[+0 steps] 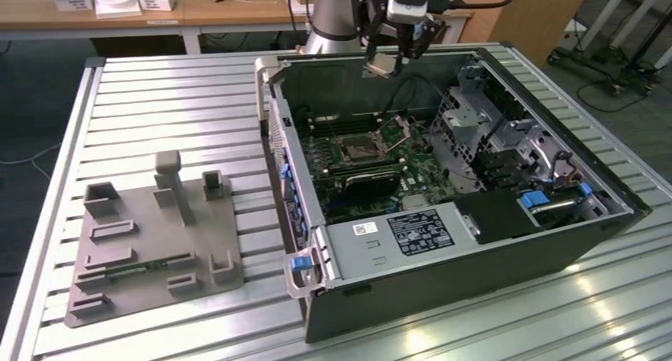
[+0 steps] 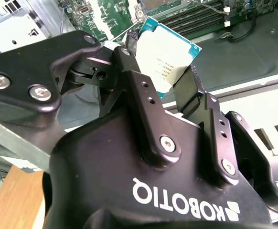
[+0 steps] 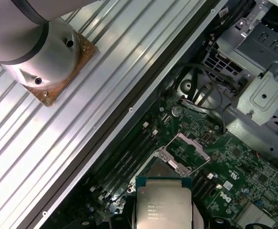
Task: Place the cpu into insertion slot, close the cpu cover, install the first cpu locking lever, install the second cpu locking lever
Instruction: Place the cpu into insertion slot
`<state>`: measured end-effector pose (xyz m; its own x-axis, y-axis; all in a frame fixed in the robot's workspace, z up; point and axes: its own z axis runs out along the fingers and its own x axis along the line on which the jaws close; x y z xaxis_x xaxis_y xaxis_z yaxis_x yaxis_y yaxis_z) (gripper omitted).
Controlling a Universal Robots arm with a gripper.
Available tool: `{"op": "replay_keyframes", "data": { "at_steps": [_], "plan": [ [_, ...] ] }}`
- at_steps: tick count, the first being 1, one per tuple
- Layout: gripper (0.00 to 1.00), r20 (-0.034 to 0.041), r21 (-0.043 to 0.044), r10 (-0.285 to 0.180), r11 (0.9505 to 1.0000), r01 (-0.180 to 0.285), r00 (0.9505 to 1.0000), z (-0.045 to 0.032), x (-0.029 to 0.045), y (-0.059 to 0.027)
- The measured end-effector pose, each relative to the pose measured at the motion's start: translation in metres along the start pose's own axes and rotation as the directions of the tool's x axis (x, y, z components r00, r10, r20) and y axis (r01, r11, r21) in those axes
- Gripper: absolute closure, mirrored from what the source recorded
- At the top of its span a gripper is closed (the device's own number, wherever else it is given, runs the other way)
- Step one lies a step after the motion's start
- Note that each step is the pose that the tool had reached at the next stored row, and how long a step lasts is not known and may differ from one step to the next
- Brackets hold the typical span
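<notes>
Gripping: two black fingers pinch the small flat square cpu with the silver-grey metal top and green edge, one on each of two opposite edges.
Gripper: black two-finger gripper points down from the grey arm.
Cpu position: in the exterior view the cpu hangs in the air by the far wall of the case, clear of the board. In the first wrist view its metal top faces the camera.
Insertion slot: square dark socket with silver rim lies on the green circuit board, well apart from the cpu, its dark field exposed.
Cpu cover: thin silver frame plate with a square window is swung up, just beside the slot on the exterior view's right. The first wrist view shows it raised too.
Case: black computer tower lies on its side with the panel off.
Table: slatted aluminium table carries the case.
Fixture: grey plate with upright blocks sits on the exterior view's left, apart from the case.
</notes>
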<state>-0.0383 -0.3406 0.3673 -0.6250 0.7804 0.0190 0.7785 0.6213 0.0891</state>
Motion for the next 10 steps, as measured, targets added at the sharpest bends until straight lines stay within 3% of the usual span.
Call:
{"op": "replay_keyframes", "data": {
  "at_steps": [5, 10],
  "plan": [
    [0.46, 0.0016, -0.0002, 0.017, 0.9999, -0.017, 0.9999, 0.0002, 0.0004, -0.0008],
    [0.46, 0.0087, -0.0023, 0.099, 0.9951, -0.099, 0.9951, 0.0013, 0.0004, -0.0009]
  ]
}}
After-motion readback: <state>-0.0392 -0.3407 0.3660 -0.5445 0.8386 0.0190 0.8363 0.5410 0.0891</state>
